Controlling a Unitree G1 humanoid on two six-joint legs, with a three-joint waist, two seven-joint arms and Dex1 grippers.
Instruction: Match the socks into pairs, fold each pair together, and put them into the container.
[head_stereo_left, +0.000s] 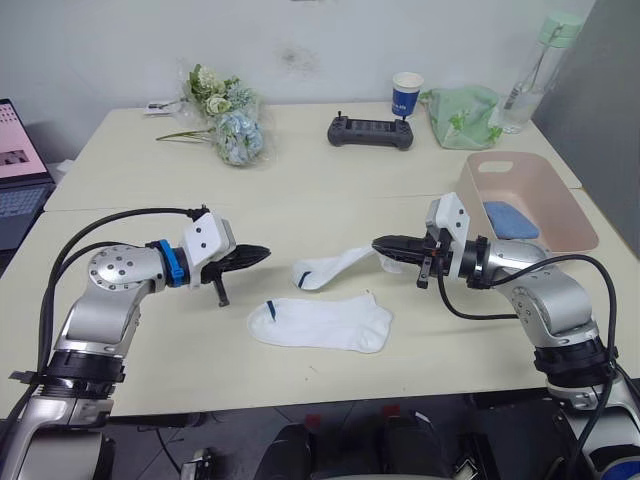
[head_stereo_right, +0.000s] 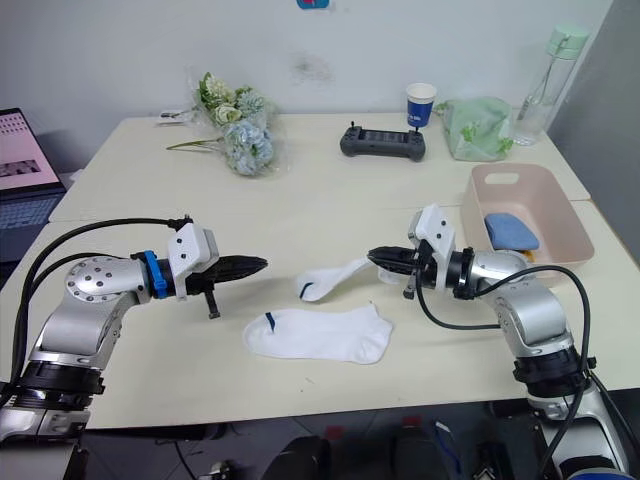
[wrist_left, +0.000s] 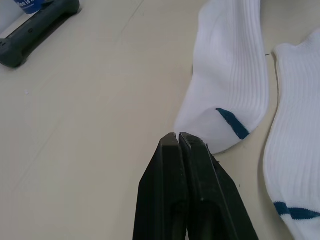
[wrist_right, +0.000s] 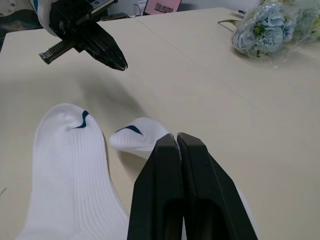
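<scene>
Two white socks lie on the cream table (head_stereo_left: 120, 170) between the arms. One white sock (head_stereo_left: 320, 322) lies flat at the near middle, with a short blue mark near its toe end on the left. The second white sock (head_stereo_left: 335, 267) lies just beyond it, angled toward the right; its right end is raised off the table, pinched between the fingers of the right gripper (head_stereo_left: 378, 243). In the right wrist view the two black fingers (wrist_right: 165, 190) are pressed together with no gap.

The left gripper (head_stereo_left: 264, 253) hangs above the table, left of the socks and apart from them; its fingers (wrist_left: 172, 200) are also closed tight, with nothing between them.

The pale pink basket (head_stereo_left: 500, 172) stands at the right edge of the table, beyond the right arm. One light blue folded bundle (head_stereo_left: 510, 220) lies inside it; how many socks it holds cannot be made out, and the near wall hides the rest of the basket floor.

Along the far side: one bouquet of pale flowers (head_stereo_left: 225, 115), one black handheld controller (head_stereo_left: 371, 131), one blue paper cup (head_stereo_left: 406, 93), one translucent green bag (head_stereo_left: 463, 115) and one clear bottle (head_stereo_left: 535, 70). An open laptop (head_stereo_left: 18, 165) is cut off at the left edge.
</scene>
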